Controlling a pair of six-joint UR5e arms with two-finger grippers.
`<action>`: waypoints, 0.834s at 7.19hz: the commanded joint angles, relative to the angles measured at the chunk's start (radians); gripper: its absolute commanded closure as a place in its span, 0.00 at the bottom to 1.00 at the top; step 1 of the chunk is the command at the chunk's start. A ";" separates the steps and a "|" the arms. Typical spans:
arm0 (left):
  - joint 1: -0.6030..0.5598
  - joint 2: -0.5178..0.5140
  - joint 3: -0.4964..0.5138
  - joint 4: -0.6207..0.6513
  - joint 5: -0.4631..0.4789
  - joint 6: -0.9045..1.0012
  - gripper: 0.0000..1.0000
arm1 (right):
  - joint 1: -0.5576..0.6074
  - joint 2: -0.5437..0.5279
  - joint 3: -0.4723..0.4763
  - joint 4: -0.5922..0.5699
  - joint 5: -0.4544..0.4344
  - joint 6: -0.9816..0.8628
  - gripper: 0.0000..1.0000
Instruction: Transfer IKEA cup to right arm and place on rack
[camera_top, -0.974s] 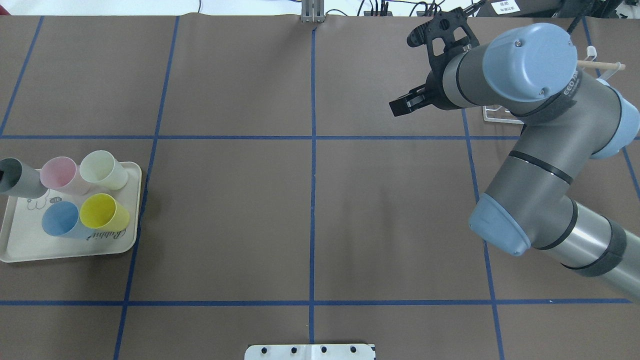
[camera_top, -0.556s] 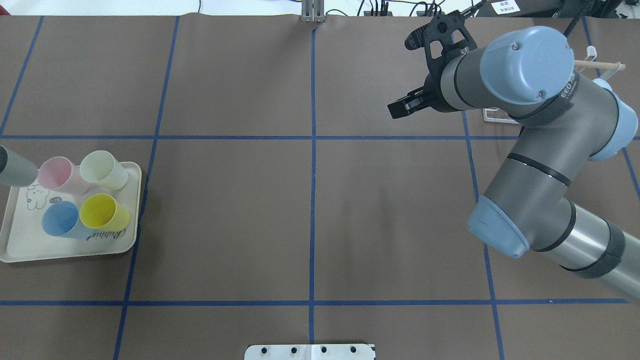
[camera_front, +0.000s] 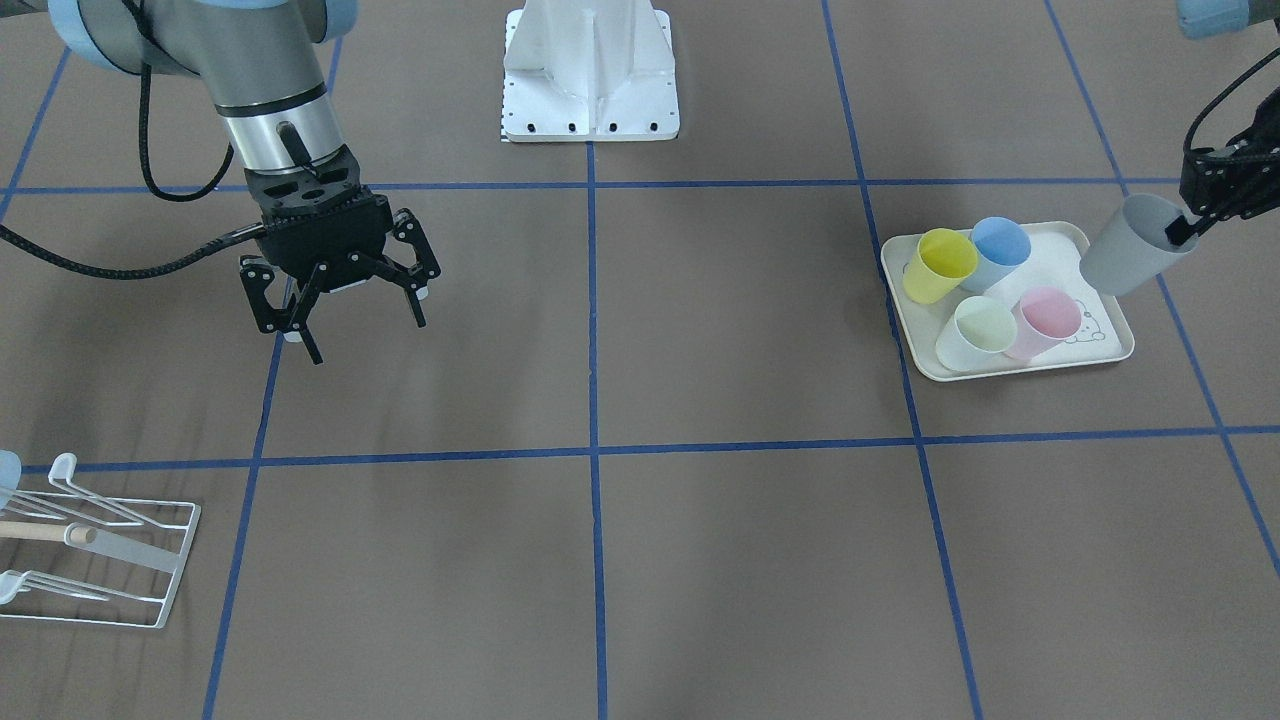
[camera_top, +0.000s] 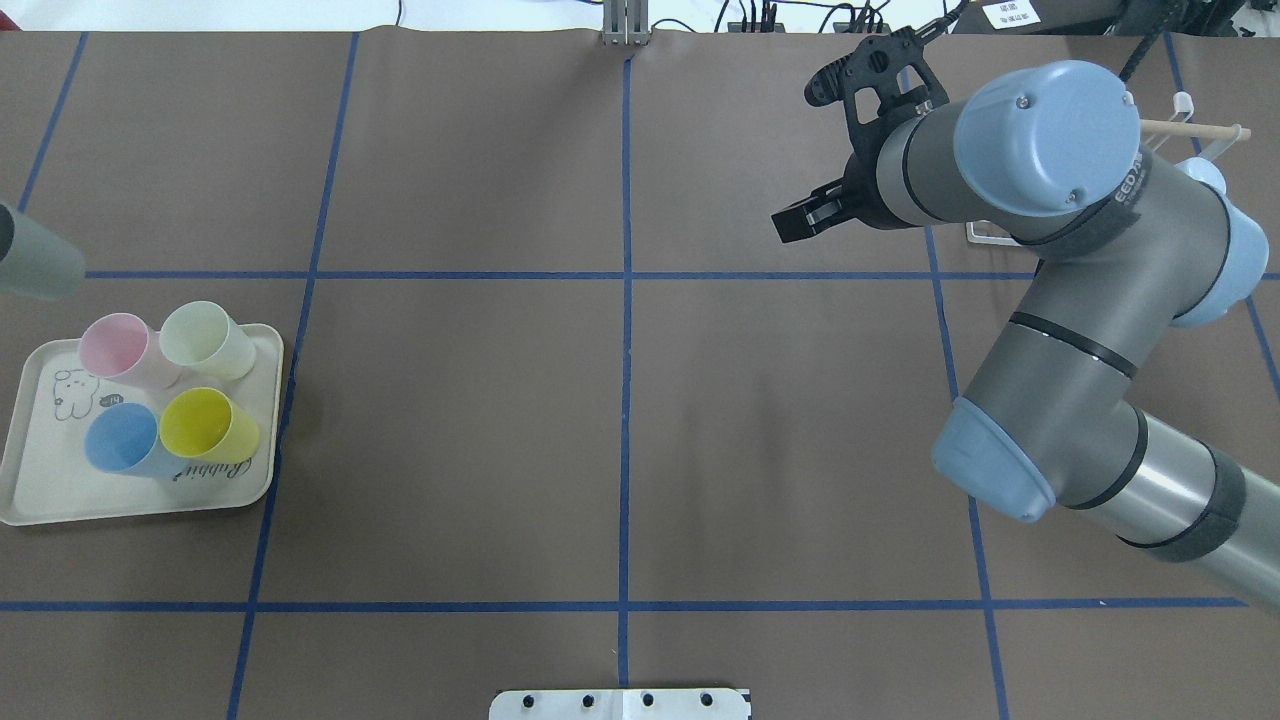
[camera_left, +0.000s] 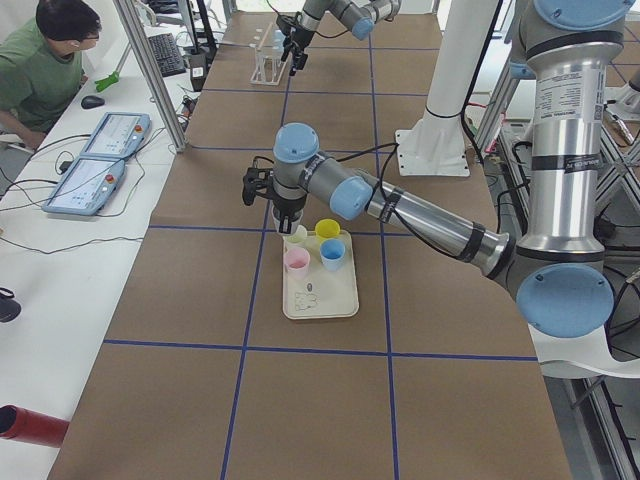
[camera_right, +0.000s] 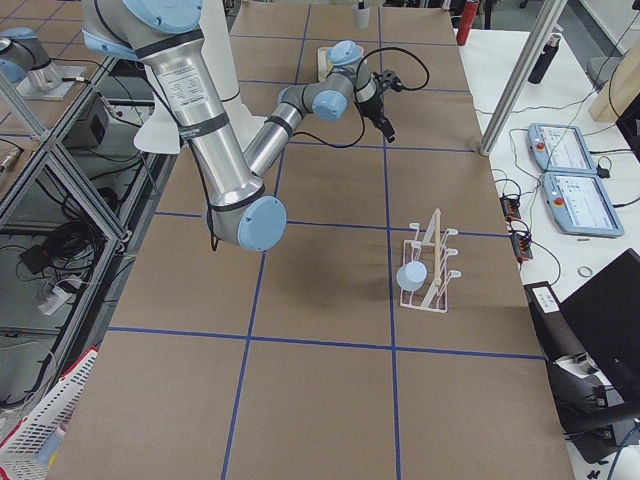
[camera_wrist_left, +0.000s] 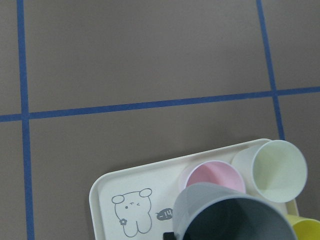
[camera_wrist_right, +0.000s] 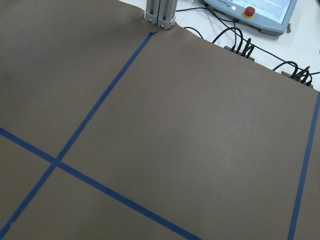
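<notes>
My left gripper (camera_front: 1186, 224) is shut on the rim of a grey IKEA cup (camera_front: 1128, 256), with one finger inside the rim. It holds the cup tilted in the air just beyond the tray's edge. The cup shows at the left edge of the overhead view (camera_top: 36, 266) and at the bottom of the left wrist view (camera_wrist_left: 230, 216). My right gripper (camera_front: 362, 334), black with linked fingers, is open and empty above the table, also in the overhead view (camera_top: 814, 150). The white wire rack (camera_front: 100, 560) with a wooden dowel (camera_top: 1195, 129) stands at the right side, far from both grippers.
A cream rabbit-print tray (camera_front: 1000, 372) holds pink (camera_front: 1045, 320), pale green (camera_front: 982, 330), yellow (camera_front: 940, 262) and blue (camera_front: 1000, 250) cups. A light-blue cup (camera_right: 412, 275) hangs on the rack. The robot's white base (camera_front: 590, 70) stands mid-table. An operator sits beside the table (camera_left: 45, 70).
The grey cup has risen off the tray and moved towards the table's far side. My right gripper has stayed in place, still open.
</notes>
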 joint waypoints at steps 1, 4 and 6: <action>0.074 -0.206 0.029 0.013 -0.008 -0.318 1.00 | -0.013 -0.013 -0.044 0.145 -0.029 -0.069 0.01; 0.255 -0.534 0.167 0.002 -0.007 -0.716 1.00 | -0.010 -0.041 -0.055 0.298 -0.027 -0.230 0.01; 0.335 -0.624 0.181 -0.005 -0.004 -0.836 1.00 | -0.010 -0.119 -0.055 0.463 -0.018 -0.244 0.01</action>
